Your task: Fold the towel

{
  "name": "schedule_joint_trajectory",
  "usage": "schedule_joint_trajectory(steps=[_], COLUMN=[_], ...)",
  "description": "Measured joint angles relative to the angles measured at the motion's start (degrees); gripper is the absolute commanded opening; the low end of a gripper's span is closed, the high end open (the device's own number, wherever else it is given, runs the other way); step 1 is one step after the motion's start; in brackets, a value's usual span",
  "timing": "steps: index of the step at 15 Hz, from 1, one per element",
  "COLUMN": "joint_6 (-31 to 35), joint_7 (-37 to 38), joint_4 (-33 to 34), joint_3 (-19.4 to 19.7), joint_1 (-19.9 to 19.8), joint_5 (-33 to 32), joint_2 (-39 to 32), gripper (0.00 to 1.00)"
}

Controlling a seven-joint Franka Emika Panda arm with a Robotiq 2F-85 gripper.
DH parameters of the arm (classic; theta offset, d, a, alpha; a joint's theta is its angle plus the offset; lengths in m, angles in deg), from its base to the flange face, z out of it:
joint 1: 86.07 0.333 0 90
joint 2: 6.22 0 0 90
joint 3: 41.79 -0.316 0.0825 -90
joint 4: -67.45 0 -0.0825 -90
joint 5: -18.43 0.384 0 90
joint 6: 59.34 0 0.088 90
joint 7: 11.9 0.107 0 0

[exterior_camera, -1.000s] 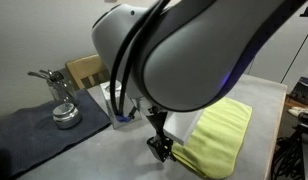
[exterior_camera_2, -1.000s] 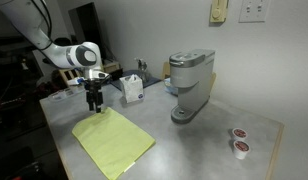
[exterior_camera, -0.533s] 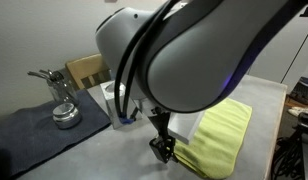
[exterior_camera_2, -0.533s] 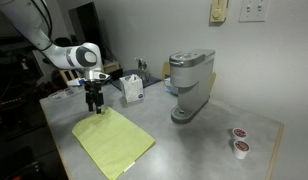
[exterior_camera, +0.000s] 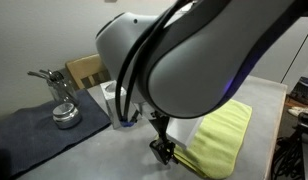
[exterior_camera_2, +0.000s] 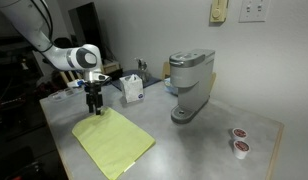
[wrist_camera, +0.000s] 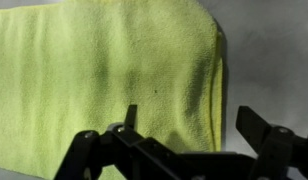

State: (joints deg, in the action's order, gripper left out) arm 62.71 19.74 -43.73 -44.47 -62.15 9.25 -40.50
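**Hanging released over the towel's far corner**

Nearest in an exterior view, the towel [exterior_camera_2: 114, 142] lies flat on the near left of the grey bench [exterior_camera_2: 199, 150], with one corner pointing toward the front edge. Well apart from it, at the near right, two small pods [exterior_camera_2: 241, 148] sit just beside each other.

At the towel's far corner the end effector [exterior_camera_2: 93, 108] points down at a tilt. It is released. The wrist view shows its fingers [wrist_camera: 269, 140] spread wide with nothing gripped between them. Beneath them is only the lime cloth, with its right edge and a strip of bare bench beyond it. Whether the tips touch the cloth cannot be told.

In an exterior view from the opposite side, the arm [exterior_camera: 194, 60] fills most of the foreground. The end effector [exterior_camera: 162, 152] hangs below it at the towel's [exterior_camera: 222, 130] edge.

Farther back, a tissue box [exterior_camera_2: 133, 89] stands near the end effector. A grey coffee maker [exterior_camera_2: 191, 85] stands near the middle of the bench. To the left in an exterior view, a dark mat [exterior_camera: 29, 128] carries a shiny metal pot [exterior_camera: 62, 112], with a wooden chair back [exterior_camera: 84, 70] behind it. Farthest off, switch plates [exterior_camera_2: 253, 10] sit high on the wall.
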Motion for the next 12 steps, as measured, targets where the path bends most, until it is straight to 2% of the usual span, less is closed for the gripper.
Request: schedule_joint_trajectory(steps=[7, 8, 9, 11, 12], joint_6=[0.13, 0.16, 0.2, 0.32, 0.35], joint_7=[-0.18, -0.47, -0.7, -0.94, -1.01], joint_4=[0.56, 0.57, 0.58, 0.58, 0.58], joint_3=[0.06, 0.06, 0.07, 0.07, 0.06], joint_1=[-0.04, -0.06, -0.08, -0.08, -0.08], joint_5=[-0.62, -0.62, -0.62, -0.62, -0.62], joint_2=[-0.88, -0.9, -0.9, -0.91, -0.91], gripper=[1.0, 0.97, 0.74, 0.69, 0.61])
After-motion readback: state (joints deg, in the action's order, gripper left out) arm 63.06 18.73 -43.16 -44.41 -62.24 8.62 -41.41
